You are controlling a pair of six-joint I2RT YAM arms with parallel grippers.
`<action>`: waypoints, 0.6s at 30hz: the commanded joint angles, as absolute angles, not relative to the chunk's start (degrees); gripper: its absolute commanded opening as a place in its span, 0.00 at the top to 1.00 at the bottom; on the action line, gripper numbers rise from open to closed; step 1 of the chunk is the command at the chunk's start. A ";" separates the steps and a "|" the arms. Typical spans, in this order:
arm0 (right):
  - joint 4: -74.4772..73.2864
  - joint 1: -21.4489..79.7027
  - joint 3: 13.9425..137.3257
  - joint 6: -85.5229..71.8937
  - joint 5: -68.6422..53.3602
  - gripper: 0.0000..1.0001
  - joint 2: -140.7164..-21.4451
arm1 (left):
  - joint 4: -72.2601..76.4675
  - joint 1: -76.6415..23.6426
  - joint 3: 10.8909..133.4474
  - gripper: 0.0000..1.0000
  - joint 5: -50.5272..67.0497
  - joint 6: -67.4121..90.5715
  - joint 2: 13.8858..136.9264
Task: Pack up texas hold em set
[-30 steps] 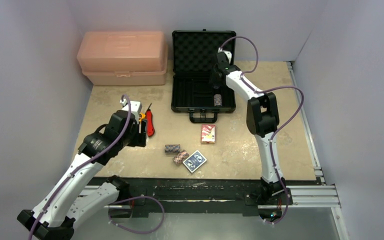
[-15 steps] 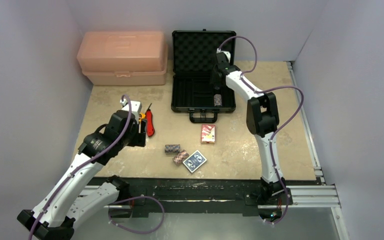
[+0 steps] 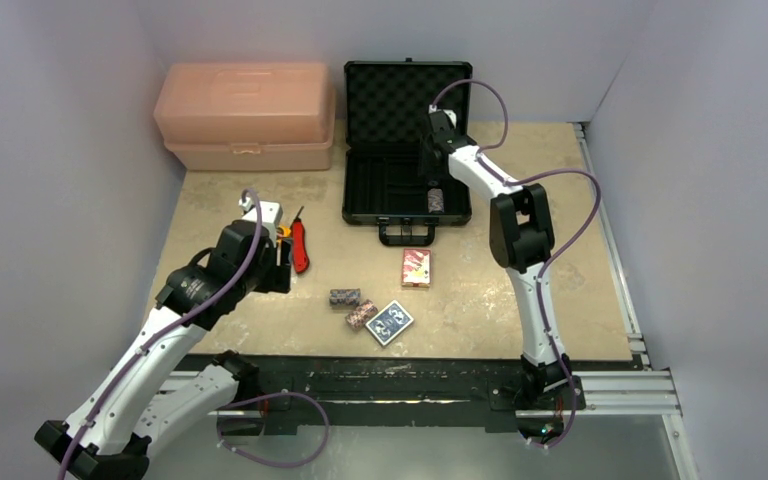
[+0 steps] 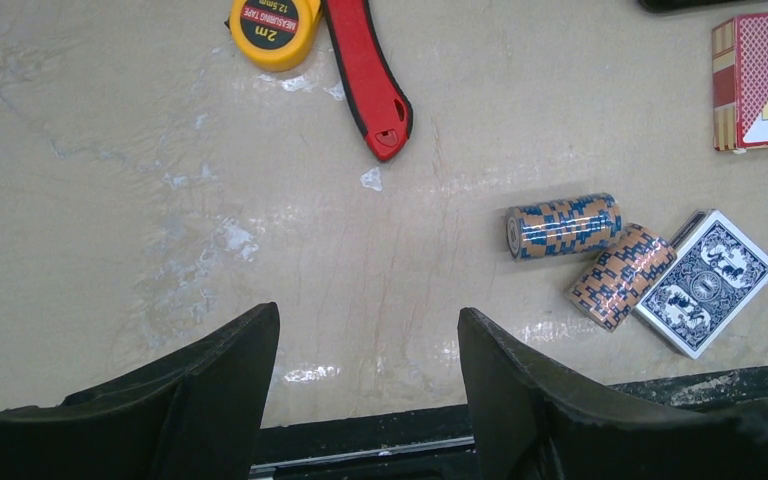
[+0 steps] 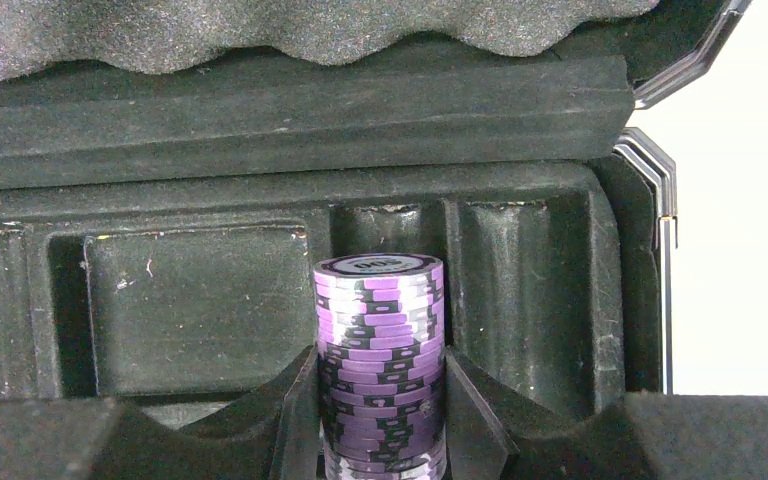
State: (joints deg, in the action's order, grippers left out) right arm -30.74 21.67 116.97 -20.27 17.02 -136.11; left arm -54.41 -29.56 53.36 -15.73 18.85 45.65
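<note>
- The right arm's wrist has lowered slightly into the black foam-lined hard briefcase (image 3: 380, 190); the left arm has not moved.
- The right gripper (image 5: 380, 400) is clamped on a purple-and-white striped chip stack (image 5: 380, 330), held upright over the case's right-hand slots. This stack seems about to be seated.
- The left gripper (image 4: 368, 350) hangs open and empty over the beige table (image 4: 160, 200).
- Two loose striped chip stacks (image 4: 563, 224), the blue card deck (image 4: 707, 282) and the red card deck (image 4: 760, 80) lie there, not yet packed.

The yellow tape measure (image 4: 275, 22) reads "2m MEASURING TAPE".
</note>
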 commanded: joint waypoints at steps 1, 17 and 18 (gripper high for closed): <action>-31.86 21.51 115.21 -20.10 17.13 1.00 -134.75 | -52.95 -28.79 53.93 0.35 -15.67 18.06 45.00; -34.01 21.53 108.99 -20.74 17.67 0.62 -129.89 | -52.67 -27.86 53.88 0.35 -14.77 18.04 44.65; -34.16 21.48 108.79 -20.74 17.62 0.59 -129.56 | -52.66 -27.82 53.88 0.35 -14.70 18.02 44.57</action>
State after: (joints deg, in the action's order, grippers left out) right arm -28.34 21.80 110.93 -20.62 16.78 -132.75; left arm -54.33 -28.38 53.36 -15.18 18.83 45.34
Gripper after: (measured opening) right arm 0.453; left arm 0.655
